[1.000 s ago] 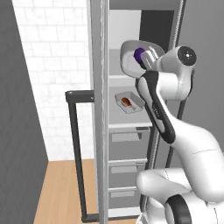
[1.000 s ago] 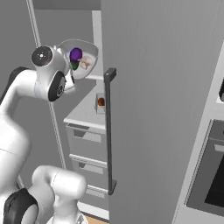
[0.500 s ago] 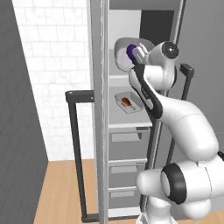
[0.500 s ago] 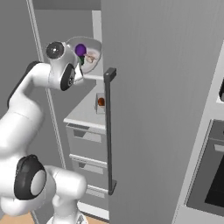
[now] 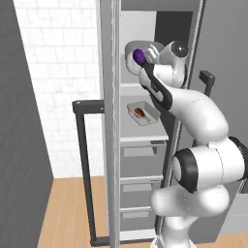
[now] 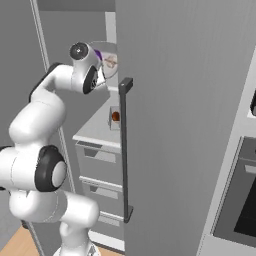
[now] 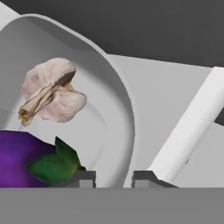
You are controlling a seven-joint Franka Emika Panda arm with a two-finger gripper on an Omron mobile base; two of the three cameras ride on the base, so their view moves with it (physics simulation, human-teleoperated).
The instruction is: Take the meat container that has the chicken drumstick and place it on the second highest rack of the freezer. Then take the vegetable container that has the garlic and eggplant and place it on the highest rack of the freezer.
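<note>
So the gripper (image 7: 113, 177) is clamping the rim of the vegetable container (image 5: 144, 59), one finger inside the wall and one outside, which shows at the bottom middle of the hand view. In the left base view the bowl is sitting in the upper middle of the frame, up at the freezer (image 5: 145, 121) opening around the level of the highest rack (image 5: 133, 87), and it's tipping toward the camera, so you're looking right into it.

That tilt is what's worrying me. The eggplant (image 7: 22, 159) is glossy, smooth and oval, and the garlic (image 7: 50, 89) is a lumpy papery bulb. Both are lying loose against the bowl's slick curved grey wall, so I'd guess either one could roll out if it tips any further. It's also a pinch on one edge only, so a bump against the shelf lip or the door frame could twist the bowl in the fingers, I reckon.

The meat container (image 5: 143, 114) is already lying on the shelf below, mid-frame in the left base view: a shallow rectangular light-grey tray with the orange-brown chicken drumstick (image 5: 140, 113) in it. If the bowl drops, it's probably landing right on that. Everything in there is looking like smooth matte grey plastic, flat panels, drawers underneath.
</note>
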